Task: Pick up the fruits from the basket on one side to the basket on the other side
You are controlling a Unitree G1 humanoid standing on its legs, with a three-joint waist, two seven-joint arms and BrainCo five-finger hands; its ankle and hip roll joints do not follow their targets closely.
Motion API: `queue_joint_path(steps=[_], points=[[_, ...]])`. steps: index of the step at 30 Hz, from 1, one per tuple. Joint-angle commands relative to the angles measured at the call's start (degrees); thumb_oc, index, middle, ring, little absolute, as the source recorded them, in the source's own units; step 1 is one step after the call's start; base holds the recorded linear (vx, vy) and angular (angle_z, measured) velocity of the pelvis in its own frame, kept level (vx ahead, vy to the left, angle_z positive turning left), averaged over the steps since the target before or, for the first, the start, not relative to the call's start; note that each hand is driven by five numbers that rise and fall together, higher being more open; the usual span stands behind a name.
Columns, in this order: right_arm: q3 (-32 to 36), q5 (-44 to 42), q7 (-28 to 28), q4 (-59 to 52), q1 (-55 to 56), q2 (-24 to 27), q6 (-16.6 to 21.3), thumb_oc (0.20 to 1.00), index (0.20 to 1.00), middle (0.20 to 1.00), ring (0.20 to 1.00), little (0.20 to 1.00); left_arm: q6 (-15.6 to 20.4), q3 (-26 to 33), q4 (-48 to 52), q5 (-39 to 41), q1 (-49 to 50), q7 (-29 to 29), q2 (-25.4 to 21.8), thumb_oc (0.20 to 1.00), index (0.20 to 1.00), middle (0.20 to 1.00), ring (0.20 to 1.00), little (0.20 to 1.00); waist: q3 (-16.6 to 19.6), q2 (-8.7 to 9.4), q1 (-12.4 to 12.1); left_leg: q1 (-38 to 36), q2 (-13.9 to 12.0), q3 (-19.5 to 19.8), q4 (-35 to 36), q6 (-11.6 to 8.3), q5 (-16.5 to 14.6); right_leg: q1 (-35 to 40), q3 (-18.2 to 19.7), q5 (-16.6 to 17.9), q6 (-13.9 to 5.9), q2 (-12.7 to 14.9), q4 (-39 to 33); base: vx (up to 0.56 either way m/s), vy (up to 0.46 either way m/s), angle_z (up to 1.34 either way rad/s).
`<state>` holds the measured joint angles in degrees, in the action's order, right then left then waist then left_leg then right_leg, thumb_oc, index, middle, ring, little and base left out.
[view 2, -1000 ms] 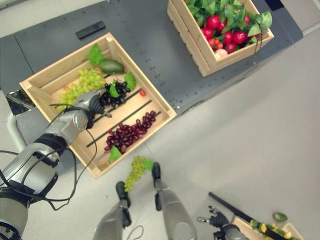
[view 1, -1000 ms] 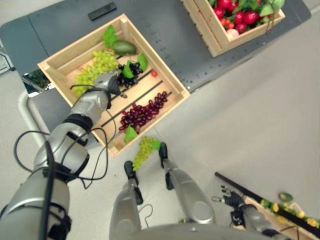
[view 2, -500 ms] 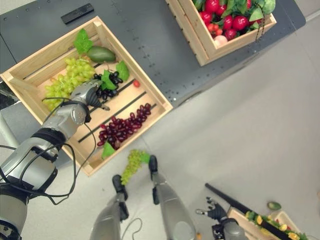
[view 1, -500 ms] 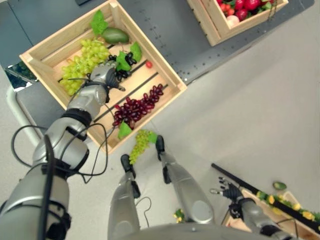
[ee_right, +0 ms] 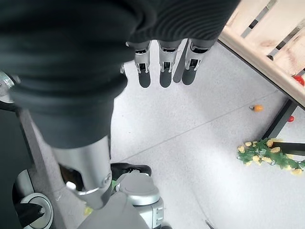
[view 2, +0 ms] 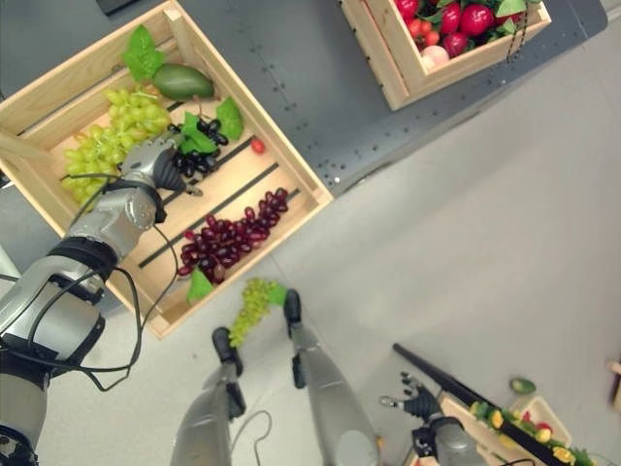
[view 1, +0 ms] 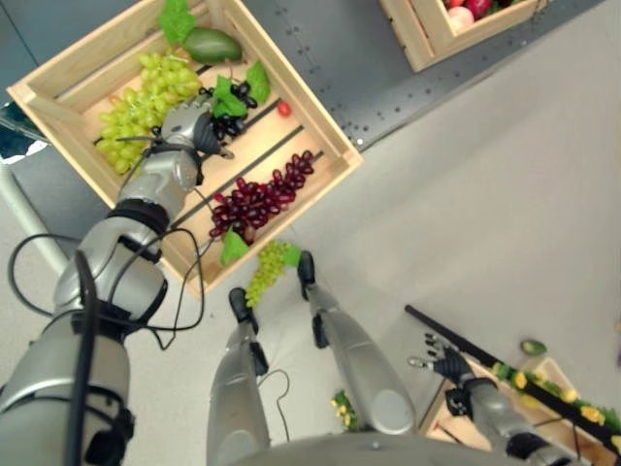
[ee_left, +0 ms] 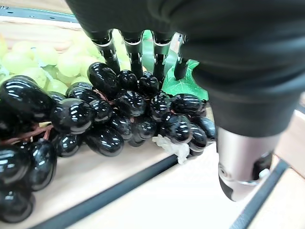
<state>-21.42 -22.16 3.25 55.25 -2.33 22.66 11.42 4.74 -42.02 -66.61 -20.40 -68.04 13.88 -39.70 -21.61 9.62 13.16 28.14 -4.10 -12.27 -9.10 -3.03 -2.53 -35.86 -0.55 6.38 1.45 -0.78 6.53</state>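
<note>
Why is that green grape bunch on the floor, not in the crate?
Out: the green grape bunch lies on the floor beside the wooden crate. Why, the pictures cannot tell.

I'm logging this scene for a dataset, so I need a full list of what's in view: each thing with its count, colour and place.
Wooden crate: one, pale wood, on the dark table, by the robot's left arm.
Green grapes: one bunch, far corner of that crate.
Black grapes: one bunch, crate middle, under the left hand.
Red grapes: one bunch, dark red, near side of the crate.
Avocado: one, green, far edge of the crate.
Second crate: one, pale wood, farther right on the table, holding red fruit and leaves.
Fallen green grapes: one bunch, on the floor.
Left hand: fingers open, tips on the black grapes.
Right hand: open, high above the floor.
</note>
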Motion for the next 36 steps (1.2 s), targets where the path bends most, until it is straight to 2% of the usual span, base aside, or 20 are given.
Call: queue_joint_path(steps=[1,13,24,25,26,36], points=[[-1.16,-2.44,-0.43,-1.44,0.55,2.99,1.36,1.0,1.0,1.0,1.0,1.0,-0.32,1.21,-3.53,3.23,0.81,-1.71,-1.39,1.0,1.0,1.0,1.0,1.0,-1.32,1.6,0.07,-0.97,-1.08,2.31,-2.42,1.56,-0.19,0.74,-2.28,-0.43,-6.42,-0.51,4.88,0.0,-0.04,0.01],[-0.31,-3.69,-0.74,-4.09,0.73,4.06,2.13,1.0,1.0,1.0,1.0,1.0,-0.81,1.38,-5.18,2.38,1.84,-2.08,0.65,1.0,1.0,1.0,1.0,1.0,-1.93,0.91,0.31,-0.17,-1.27,4.1,0.02,0.79,1.16,-1.85,-4.1,-1.16,-6.19,-0.21,5.62,0.0,-0.01,0.07],[-0.36,-3.61,-0.56,-5.93,0.73,5.01,2.44,1.0,1.0,1.0,1.0,1.0,-0.65,1.64,-5.62,2.03,2.61,-2.09,1.22,1.0,1.0,1.0,1.0,1.0,-1.59,1.09,0.45,0.66,-1.28,4.51,0.52,0.5,1.45,-3.1,-4.49,-1.08,-6.03,-0.3,5.63,0.0,0.0,0.0],[-0.32,-3.46,-0.63,-6.1,0.76,5.12,2.46,1.0,1.0,1.0,1.0,1.0,-0.73,1.67,-5.6,1.98,2.74,-2.11,1.2,0.915,0.915,0.915,0.915,0.915,-1.56,1.09,0.49,0.73,-1.28,4.53,0.44,0.49,1.43,-3.19,-4.54,-1.12,-5.99,-0.28,5.72,0.0,0.0,0.0],[-0.14,-3.44,-0.61,-6.55,0.96,5.3,2.5,1.0,1.0,1.0,1.0,1.0,-0.64,1.72,-5.56,1.91,3.05,-2.26,1.26,0.2,0.2,0.2,0.2,0.2,-1.47,1.05,0.54,0.9,-1.25,4.56,0.38,0.44,1.42,-3.22,-4.57,-1.07,-6.01,-0.24,5.64,0.0,0.0,0.0],[0.02,-3.33,-0.2,-6.78,0.95,5.96,2.46,1.0,1.0,1.0,1.0,1.0,-0.75,2.07,-5.82,1.26,4.06,-2.43,1.68,0.2,0.2,0.2,0.2,0.2,-0.97,0.82,0.56,1.37,-1.12,4.76,0.05,0.39,1.23,-3.36,-4.74,-1.33,-5.91,-0.2,5.84,0.0,0.0,0.0]])
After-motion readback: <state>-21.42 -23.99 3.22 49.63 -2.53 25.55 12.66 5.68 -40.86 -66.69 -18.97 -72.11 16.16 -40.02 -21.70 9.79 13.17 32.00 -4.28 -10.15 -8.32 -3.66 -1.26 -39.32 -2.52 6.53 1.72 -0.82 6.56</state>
